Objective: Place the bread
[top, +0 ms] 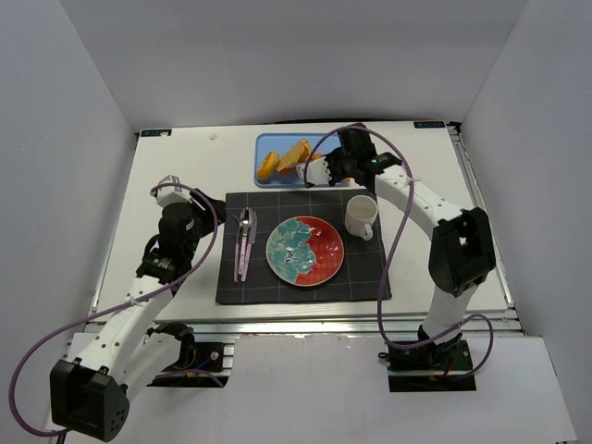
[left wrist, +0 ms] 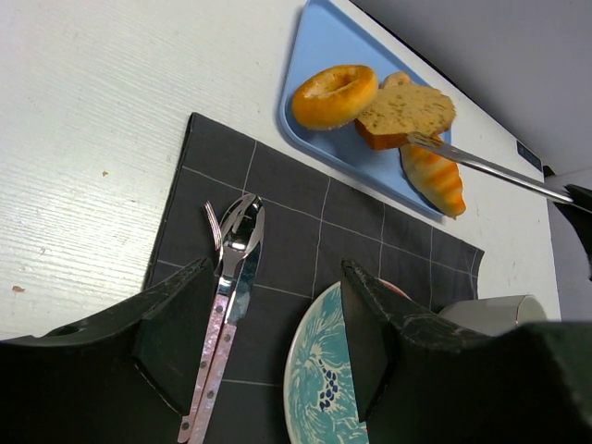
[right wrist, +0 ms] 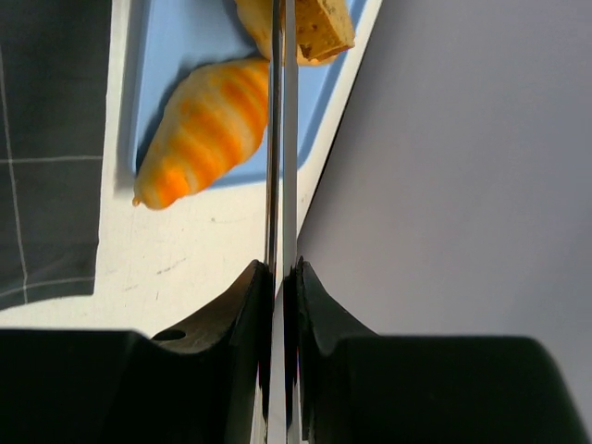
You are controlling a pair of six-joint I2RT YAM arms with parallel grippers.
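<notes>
The squarish bread slice [left wrist: 407, 113] lies on a blue tray [left wrist: 319, 37] at the back of the table, between a glazed donut [left wrist: 333, 95] and a ridged croissant [left wrist: 433, 176]. A second tan piece [left wrist: 398, 80] peeks out behind the slice. My right gripper [top: 328, 168] is shut on a thin metal utensil [left wrist: 490, 167] whose tip touches the slice's near edge. In the right wrist view the gripper [right wrist: 285, 273] clamps the utensil [right wrist: 282, 139], which reaches the slice [right wrist: 324, 28]. My left gripper [left wrist: 277, 305] is open and empty, well above the dark placemat [top: 277, 287].
On the placemat lie a teal and red plate [top: 305, 251], a fork and spoon [top: 244, 242] to its left, and a white mug [top: 361, 215] to its right. White walls close in the table on three sides.
</notes>
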